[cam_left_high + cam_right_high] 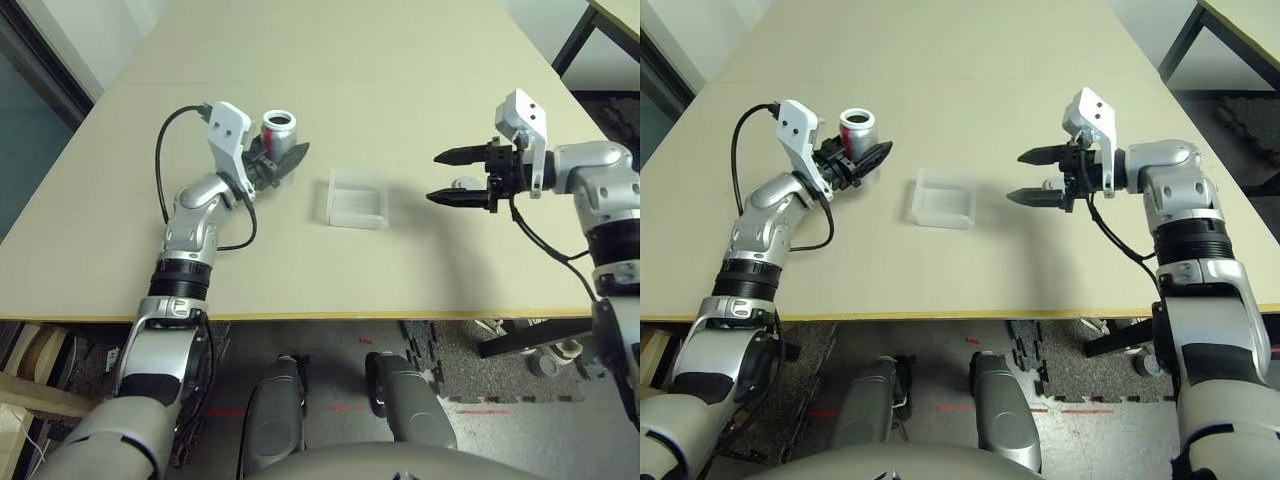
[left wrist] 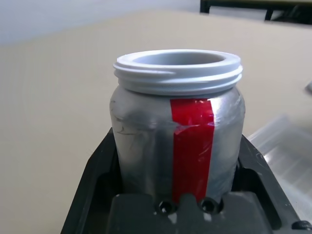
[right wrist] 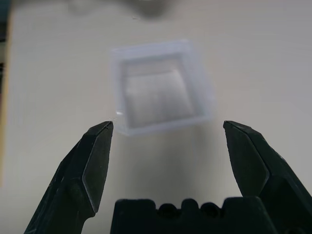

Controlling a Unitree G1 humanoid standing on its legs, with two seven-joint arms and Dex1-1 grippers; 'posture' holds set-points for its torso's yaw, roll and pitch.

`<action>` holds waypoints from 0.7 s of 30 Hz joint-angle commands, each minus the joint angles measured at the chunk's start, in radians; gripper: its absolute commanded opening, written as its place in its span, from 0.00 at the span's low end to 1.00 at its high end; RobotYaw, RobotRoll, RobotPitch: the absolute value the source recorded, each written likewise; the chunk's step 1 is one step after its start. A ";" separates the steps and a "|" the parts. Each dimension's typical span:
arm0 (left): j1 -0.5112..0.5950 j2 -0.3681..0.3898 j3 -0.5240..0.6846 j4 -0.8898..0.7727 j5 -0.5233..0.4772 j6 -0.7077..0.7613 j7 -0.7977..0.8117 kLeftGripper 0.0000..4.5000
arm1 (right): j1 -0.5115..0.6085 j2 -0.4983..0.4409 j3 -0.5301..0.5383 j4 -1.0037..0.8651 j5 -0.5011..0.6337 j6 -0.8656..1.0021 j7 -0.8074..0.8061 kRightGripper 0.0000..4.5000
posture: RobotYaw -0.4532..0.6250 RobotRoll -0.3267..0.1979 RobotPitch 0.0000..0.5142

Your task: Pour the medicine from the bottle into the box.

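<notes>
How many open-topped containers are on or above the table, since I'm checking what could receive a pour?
2: the bottle, upright in the left hand; the box, on the table between the hands.

Between bottle and box: a bare strip of tabletop (image 1: 303,240); the upright silver bottle (image 1: 279,135), held in the left gripper (image 2: 178,139), bounds it on one side, the clear plastic box (image 1: 358,205) on the other.
Above box: open top, nothing over it.
Between box and right gripper (image 1: 433,177): clear run, only shadow on the tabletop.
Between the right gripper's fingers: empty, spread wide.
Beside those fingers: small whitish round cap (image 1: 467,183), partly hidden; contact cannot be told.
Far side: wide open tabletop.
Robot's left: black cable (image 1: 158,160) loops out beside the left wrist, a snag.
</notes>
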 commanded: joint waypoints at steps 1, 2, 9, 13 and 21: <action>-0.024 0.021 -0.034 0.050 0.061 -0.034 -0.017 0.60 | 0.028 0.020 0.016 -0.054 0.012 0.020 -0.017 1.00 | 0.37 0.62 0.28; -0.029 0.027 -0.045 0.057 0.078 -0.048 -0.019 0.60 | 0.032 0.026 0.018 -0.058 0.010 0.020 -0.023 1.00 | 0.38 0.62 0.28; -0.060 0.031 -0.063 0.073 0.113 -0.045 -0.034 0.60 | 0.020 0.040 0.016 -0.016 0.001 0.000 -0.041 1.00 | 0.38 0.62 0.28; -0.068 0.037 -0.079 0.066 0.142 -0.075 -0.048 0.60 | 0.013 0.035 0.012 0.013 -0.004 -0.014 -0.047 1.00 | 0.38 0.62 0.28; -0.146 0.081 -0.254 0.065 0.387 -0.238 -0.015 0.60 | 0.008 0.044 0.009 0.043 -0.001 -0.018 -0.067 1.00 | 0.38 0.62 0.27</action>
